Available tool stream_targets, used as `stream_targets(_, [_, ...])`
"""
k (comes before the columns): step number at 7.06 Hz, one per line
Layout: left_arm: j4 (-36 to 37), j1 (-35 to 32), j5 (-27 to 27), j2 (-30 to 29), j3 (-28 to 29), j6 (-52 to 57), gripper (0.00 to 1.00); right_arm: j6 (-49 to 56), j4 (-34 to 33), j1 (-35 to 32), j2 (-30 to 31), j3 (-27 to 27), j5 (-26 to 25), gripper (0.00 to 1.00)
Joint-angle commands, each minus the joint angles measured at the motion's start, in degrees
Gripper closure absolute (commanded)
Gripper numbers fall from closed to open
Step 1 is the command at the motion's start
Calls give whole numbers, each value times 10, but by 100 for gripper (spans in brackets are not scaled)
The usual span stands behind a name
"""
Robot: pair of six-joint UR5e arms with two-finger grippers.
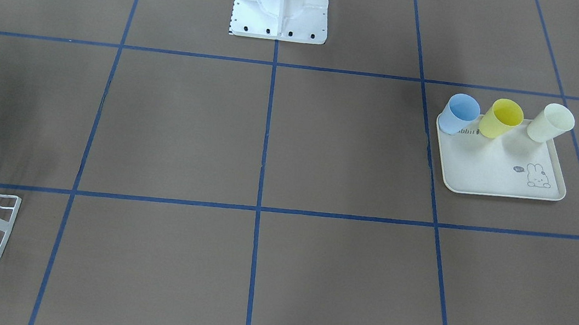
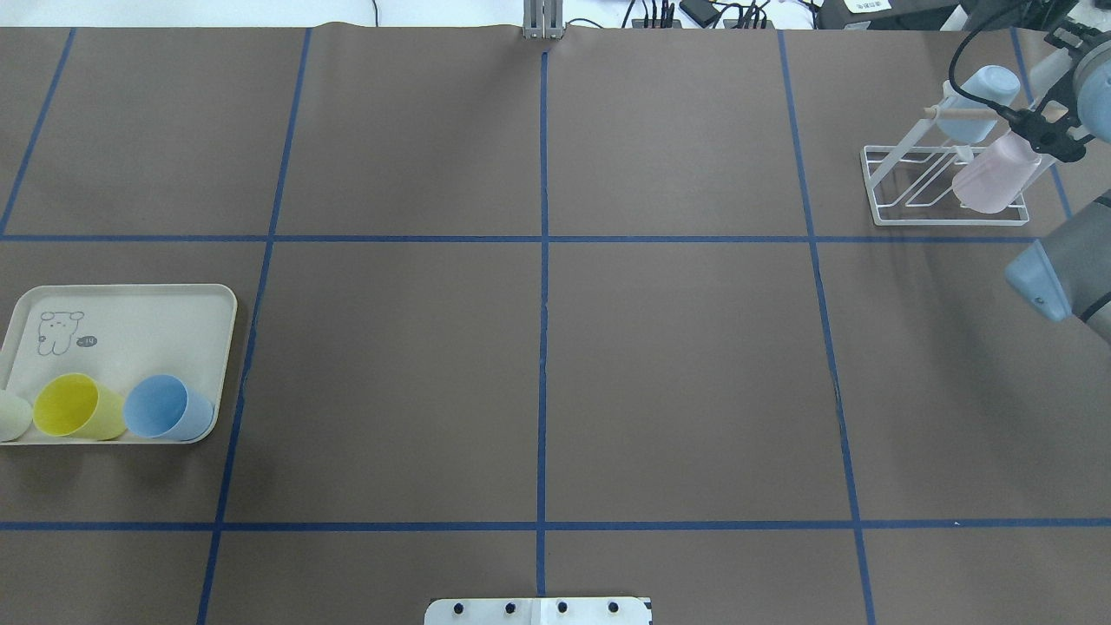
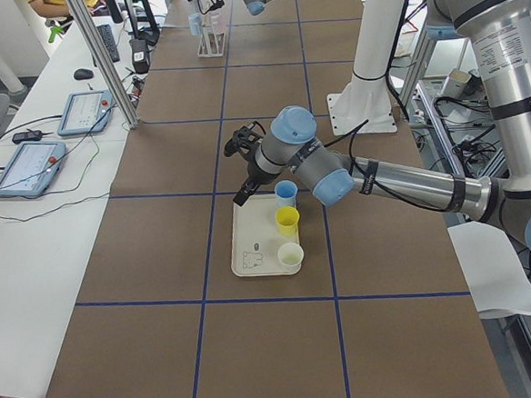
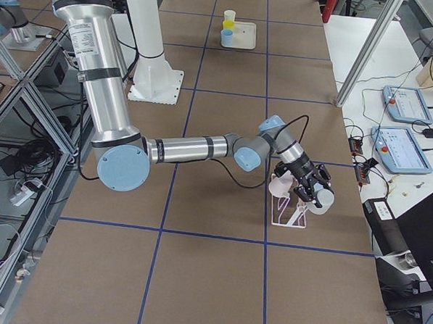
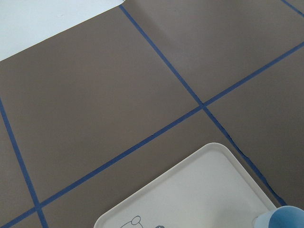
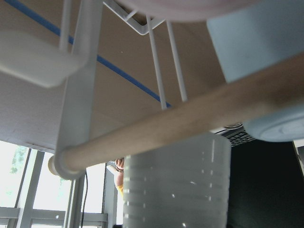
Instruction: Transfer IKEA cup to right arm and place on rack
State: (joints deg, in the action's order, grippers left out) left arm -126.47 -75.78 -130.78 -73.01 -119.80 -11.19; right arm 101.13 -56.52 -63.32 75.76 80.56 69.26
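Brown table point(image 2: 677, 373) — rack point(image 2: 946, 222) w/ pink cup point(image 2: 994, 178), "abbit" tray point(image 1: 492, 173)

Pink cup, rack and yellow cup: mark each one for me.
pink cup point(image 2: 994, 178), overhead view, on its side wall.
rack point(image 2: 946, 222), overhead view, on its near base bar.
yellow cup point(image 2: 76, 408), overhead view, inside its open mouth.

A robot lab: teach pendants point(image 3: 28, 167), tape-gridded table point(image 2: 677, 373).
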Motion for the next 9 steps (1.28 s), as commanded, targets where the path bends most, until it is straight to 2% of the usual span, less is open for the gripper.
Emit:
stream_targets(1, [0,0,0,0,0,-2,0,-1,0,3,0,-1,-5,100])
stream_targets(3, [0,0,0,0,0,-3,0,-1,0,7,0,-2,-14,100])
stream_targets(6, [0,0,0,-2,2,-3,0,-4,0,12,0,-4,-40,87])
stream_targets(8, [0,0,0,-3,2,-3,0,-6,0,13,0,-4,-41,74])
stream_targets(9, [0,0,0,-4,2,-3,0,-7,0,13,-1,-4,-43,72])
